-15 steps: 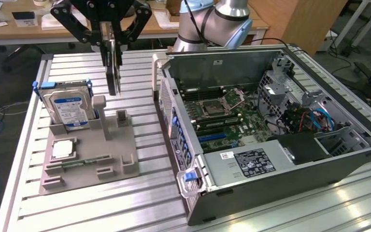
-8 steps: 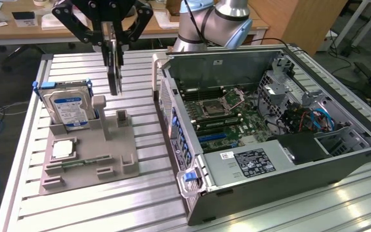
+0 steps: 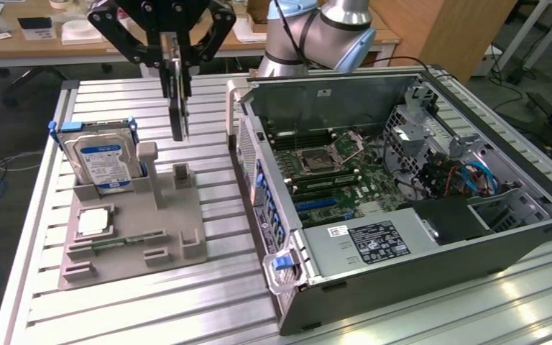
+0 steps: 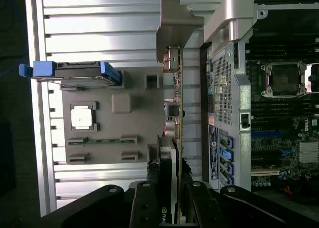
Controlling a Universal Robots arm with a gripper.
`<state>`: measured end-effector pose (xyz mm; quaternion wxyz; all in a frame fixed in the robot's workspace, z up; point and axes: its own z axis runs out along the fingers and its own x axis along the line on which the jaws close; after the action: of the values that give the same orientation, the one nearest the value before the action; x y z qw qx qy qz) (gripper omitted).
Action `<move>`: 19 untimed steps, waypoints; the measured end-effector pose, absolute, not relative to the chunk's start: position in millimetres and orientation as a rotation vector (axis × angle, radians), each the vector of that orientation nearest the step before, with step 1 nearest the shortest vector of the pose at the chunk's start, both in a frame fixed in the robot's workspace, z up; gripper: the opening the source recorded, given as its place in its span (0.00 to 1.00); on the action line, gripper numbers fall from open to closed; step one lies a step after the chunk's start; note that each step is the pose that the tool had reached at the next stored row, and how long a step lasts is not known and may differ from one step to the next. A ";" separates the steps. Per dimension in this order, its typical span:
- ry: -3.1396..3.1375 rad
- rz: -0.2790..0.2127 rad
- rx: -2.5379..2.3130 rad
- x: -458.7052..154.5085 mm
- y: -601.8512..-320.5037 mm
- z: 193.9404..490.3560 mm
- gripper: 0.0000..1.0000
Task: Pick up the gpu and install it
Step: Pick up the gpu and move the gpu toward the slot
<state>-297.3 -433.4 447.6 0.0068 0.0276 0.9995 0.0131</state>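
The gpu [image 3: 177, 108] is a thin dark card that hangs edge-down in the air above the grey fixture tray [image 3: 132, 237], near the tray's far side. My gripper [image 3: 175, 57] is shut on its upper edge, black fingers [image 3: 204, 43] pressing both faces. In the wrist view the gpu [image 4: 173, 113] runs edge-on away from my gripper [image 4: 168, 171], with its pale metal bracket [image 4: 175, 24] at the far end. The card sits between the tray and the open computer case [image 3: 401, 187], clear of both.
In the tray [image 4: 114, 138] a hard drive [image 3: 103, 162] with blue clips stands upright and a square silver processor chip [image 3: 94, 221] lies flat. The case's motherboard [image 3: 338, 172] faces up, blue slots [image 3: 319, 203] showing. All rests on a slatted aluminium table [image 3: 161, 309].
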 end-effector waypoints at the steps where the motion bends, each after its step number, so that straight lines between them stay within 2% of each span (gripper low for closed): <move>1: 3.127 0.041 0.086 -295.2 -433.3 447.6 0.27; 19: 3.127 0.042 0.070 -260.6 -433.4 447.6 0.27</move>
<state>-260.6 -433.4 447.6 0.0069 0.0224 0.9996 0.0134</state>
